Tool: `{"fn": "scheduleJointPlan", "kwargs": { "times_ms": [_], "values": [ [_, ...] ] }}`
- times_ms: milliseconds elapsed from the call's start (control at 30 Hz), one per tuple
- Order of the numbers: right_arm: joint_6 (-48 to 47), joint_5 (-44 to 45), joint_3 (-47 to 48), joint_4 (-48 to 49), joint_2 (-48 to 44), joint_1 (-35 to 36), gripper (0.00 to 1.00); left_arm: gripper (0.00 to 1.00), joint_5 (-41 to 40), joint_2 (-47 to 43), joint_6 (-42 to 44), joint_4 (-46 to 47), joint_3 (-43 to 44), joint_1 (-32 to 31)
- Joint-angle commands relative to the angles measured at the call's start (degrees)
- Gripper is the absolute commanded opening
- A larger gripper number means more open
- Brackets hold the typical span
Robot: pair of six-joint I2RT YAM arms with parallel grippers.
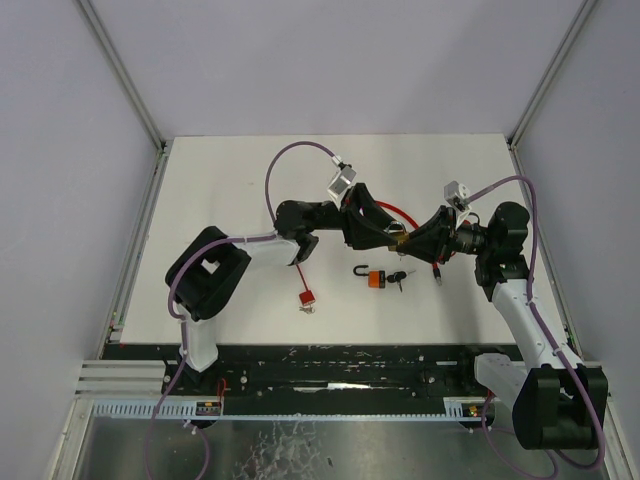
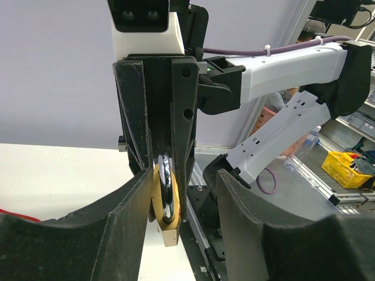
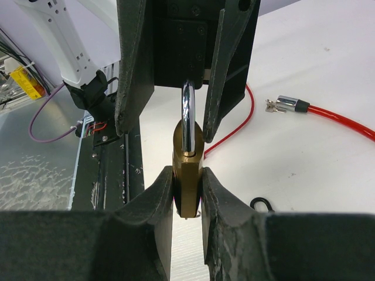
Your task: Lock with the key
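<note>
Clamping brass padlock (image 3: 188, 161) body, right gripper (image 3: 187, 178) — shackle (image 3: 187, 111) toward left gripper (image 2: 186, 184), jaws apart

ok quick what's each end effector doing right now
left end effector: open, straddling the shackle
right end effector: closed on the brass padlock

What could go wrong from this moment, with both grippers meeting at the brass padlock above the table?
1. The left gripper stands open around the shackle without touching it. Closing off-centre could twist the brass padlock in the right gripper.
2. Only the right gripper clamps the lock's body, above the table. A slip would probably drop it.
</note>
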Motion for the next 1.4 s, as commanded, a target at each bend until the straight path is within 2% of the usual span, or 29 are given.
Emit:
{"fn": "scheduleJointPlan", "kwargs": {
  "times_ms": [0,433,733,833,1000,1067,1133,1167,1233,1367],
  "values": [
    [0.6,-0.9,3.4,3.4,-0.4,-0.3,0.0,0.45,-0.6,0.0,-0.1,4.6,0.8,0.0],
    [-4.1,-1.2,4.9,-2.5,-0.9,-0.4,0.0,0.44,0.5,1.0,3.6,4.2,0.6,0.2],
    [-5.4,-1.1,5.2,-3.9,-0.9,-0.4,0.0,0.41,2.0,2.9,2.2,4.2,2.7,-0.9],
    [-5.5,-0.9,5.2,-4.0,-1.1,-0.4,0.0,0.32,2.2,3.4,2.0,4.2,3.1,-1.0],
    [-5.5,-0.7,5.3,-4.0,-1.1,-0.4,0.0,0.24,3.0,3.7,1.8,4.2,3.7,-1.1],
    [-5.6,-0.4,5.3,-4.2,-1.3,-0.4,0.0,0.15,3.6,3.7,1.8,4.2,3.8,-1.1],
    [-6.0,0.1,5.4,-4.7,-1.5,-0.4,0.0,0.01,4.0,3.7,1.3,4.3,4.0,-1.1],
    [-6.6,0.4,5.5,-5.2,-1.6,-0.5,0.0,0.0,4.0,3.6,0.9,4.4,4.1,-1.1],
    [-7.8,1.1,5.5,-6.8,-1.8,-0.5,0.05,0.0,2.4,2.7,0.5,4.5,3.4,-1.0],
    [-9.6,2.1,4.9,-8.2,-2.0,-0.5,0.35,0.0,-2.3,-0.2,-0.5,4.6,0.8,-0.1]
  ]
}}
